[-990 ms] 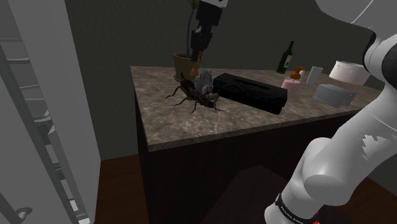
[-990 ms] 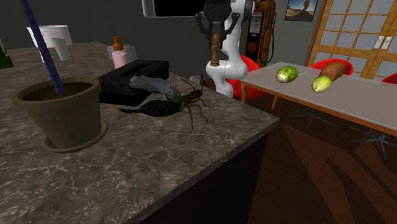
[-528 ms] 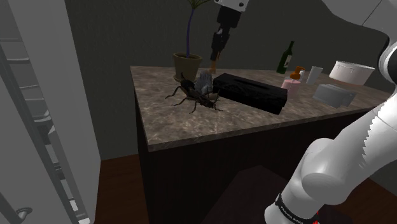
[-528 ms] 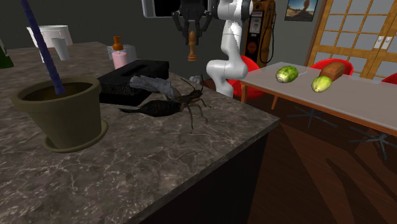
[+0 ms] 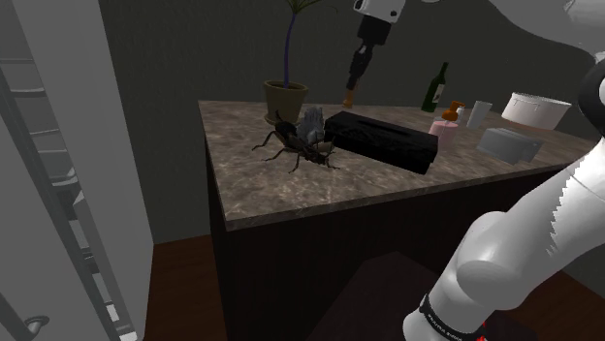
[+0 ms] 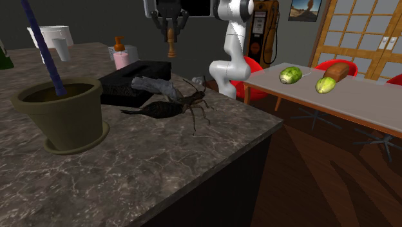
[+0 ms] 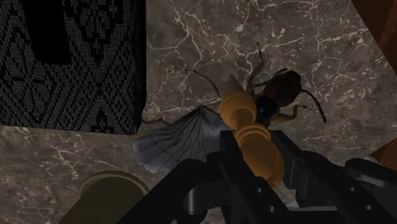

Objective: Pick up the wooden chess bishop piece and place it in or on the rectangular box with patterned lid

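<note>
A light-brown turned chess bishop (image 7: 252,136) hangs clasped between my black fingers (image 7: 233,160). My gripper (image 5: 355,81) is shut on the bishop (image 5: 349,97) high above the dark marble counter (image 5: 271,194), over the insect beside the long black box (image 5: 383,140). In the second exterior view the gripper (image 6: 171,31) holds the bishop (image 6: 171,45) above the insect. Below the hand, the box's woven-pattern lid (image 7: 70,57) lies beside a large dark winged insect figure (image 7: 280,89).
The insect (image 5: 301,143) lies on the counter between the box and a potted plant (image 5: 286,97). Behind the box stand a green bottle (image 5: 436,89), a pink dispenser (image 5: 446,126) and white containers (image 5: 531,109). A table with fruit (image 6: 361,103) stands off the counter's side.
The gripper has carried the bishop toward the shoulder view's right, from above the insect and pot to beside the box, still above the insect, staying shut on it.
</note>
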Available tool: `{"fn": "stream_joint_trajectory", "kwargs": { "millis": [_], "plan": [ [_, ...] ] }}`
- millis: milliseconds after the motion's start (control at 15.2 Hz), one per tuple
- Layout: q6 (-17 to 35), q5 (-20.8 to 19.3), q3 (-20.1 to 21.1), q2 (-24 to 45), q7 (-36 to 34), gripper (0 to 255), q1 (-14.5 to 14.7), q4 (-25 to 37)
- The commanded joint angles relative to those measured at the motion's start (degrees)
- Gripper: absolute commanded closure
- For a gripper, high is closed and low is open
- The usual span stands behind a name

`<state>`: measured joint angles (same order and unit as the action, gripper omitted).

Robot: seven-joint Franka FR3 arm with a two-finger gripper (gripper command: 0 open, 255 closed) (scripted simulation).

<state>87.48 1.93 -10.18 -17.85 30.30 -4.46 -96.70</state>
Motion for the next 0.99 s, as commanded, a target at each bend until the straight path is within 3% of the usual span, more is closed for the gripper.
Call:
{"fn": "stream_joint_trajectory", "kwargs": {
  "millis": [0, 528, 924],
  "plan": [
    [-0.4, -0.2, -2.1, 0.0, 3.1, 255, -0.9, 0.3],
    [-2.8, 0.6, -10.9, 5.2, 15.3, 255, -4.5, 6.9],
    [-5.6, 3.9, -18.0, 12.7, 25.4, 255, -7.9, 15.6]
  ]
}}
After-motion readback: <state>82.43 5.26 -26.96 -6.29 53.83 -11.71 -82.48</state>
